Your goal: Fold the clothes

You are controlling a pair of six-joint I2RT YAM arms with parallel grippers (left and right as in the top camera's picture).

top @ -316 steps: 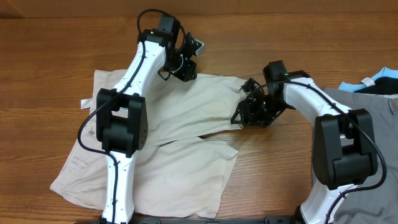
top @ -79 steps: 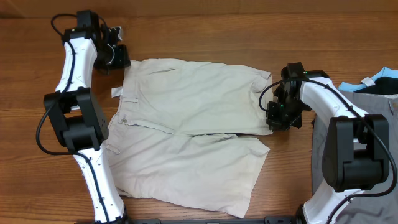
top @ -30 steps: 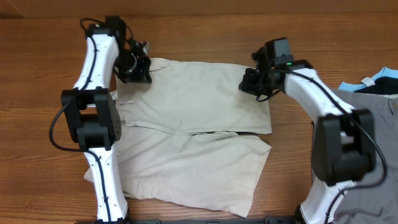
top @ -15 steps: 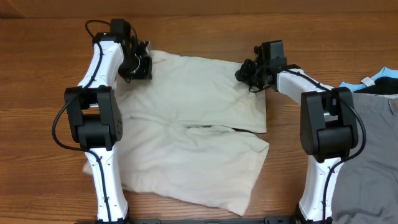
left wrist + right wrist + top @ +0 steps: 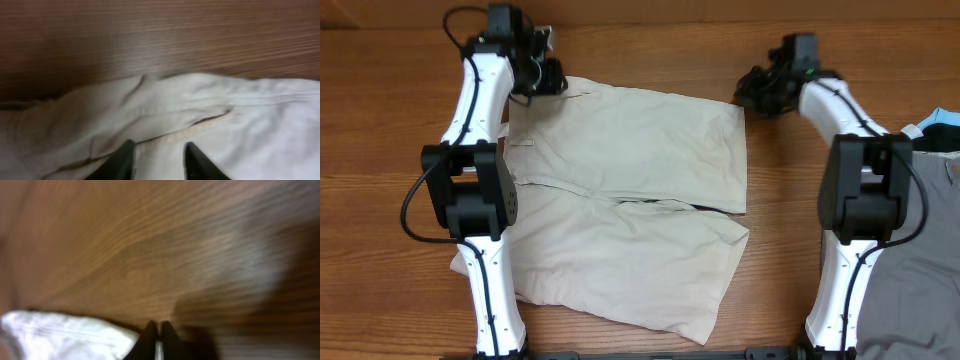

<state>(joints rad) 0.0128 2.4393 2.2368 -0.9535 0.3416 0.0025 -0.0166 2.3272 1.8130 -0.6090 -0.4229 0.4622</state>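
Observation:
The beige shorts (image 5: 640,160) lie spread on the wooden table, waistband to the left and both legs pointing right. My left gripper (image 5: 542,72) is at the waistband's far corner. In the left wrist view its fingers (image 5: 159,152) stand a little apart with the cream cloth (image 5: 250,115) between them. My right gripper (image 5: 757,90) is at the far corner of the upper leg's hem. In the right wrist view its fingers (image 5: 159,330) are pressed together with a thin white sliver between them, and the hem (image 5: 60,335) reaches up to them.
A grey garment (image 5: 930,260) lies at the right edge of the table, with a black and light-blue garment (image 5: 935,130) behind it. Bare wood (image 5: 650,45) runs along the back.
Both grippers have moved toward the back edge and apart. The upper leg's far corner has been drawn to the right, and the top edge lies straighter and flatter.

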